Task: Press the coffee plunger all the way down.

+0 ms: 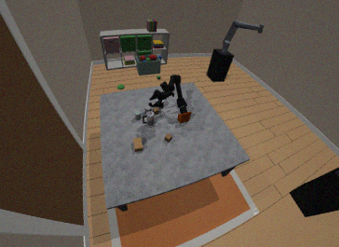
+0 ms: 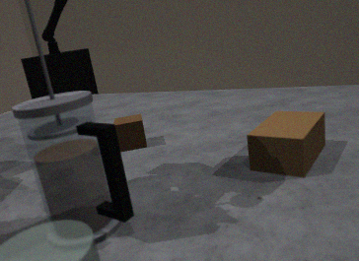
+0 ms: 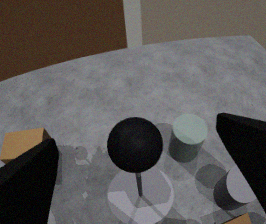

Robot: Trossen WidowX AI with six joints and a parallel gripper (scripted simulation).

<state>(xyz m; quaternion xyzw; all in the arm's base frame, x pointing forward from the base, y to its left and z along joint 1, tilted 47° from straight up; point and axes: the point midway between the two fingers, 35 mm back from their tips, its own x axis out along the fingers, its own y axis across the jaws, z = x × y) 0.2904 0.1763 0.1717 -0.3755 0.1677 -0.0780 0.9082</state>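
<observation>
The coffee press (image 1: pixel 150 118) (image 2: pixel 74 188) stands upright, with a clear body, grey lid and black handle. Its plunger is up: in the exterior view the rod (image 2: pixel 39 50) rises out of the frame, and the filter disc (image 2: pixel 55 128) sits just below the lid, above the brown coffee. In the wrist view the round black knob (image 3: pixel 135 145) stands above the pale lid (image 3: pixel 159 192). My gripper (image 3: pixel 138 135) is open and empty, its fingers wide to either side of the knob in that view. How far it is above the knob is hard to tell.
A pale green cylinder (image 1: pixel 138 116) (image 2: pixel 49 242) (image 3: pixel 187 137) stands close beside the press. A grey cylinder (image 3: pixel 236 187) and a small wooden block (image 1: pixel 155 111) (image 3: pixel 239 220) are near too. A larger wooden block (image 1: pixel 138 144) (image 2: pixel 286 139) (image 3: pixel 24 142) and a small cube (image 1: pixel 168 137) (image 2: pixel 130 134) lie farther off.
</observation>
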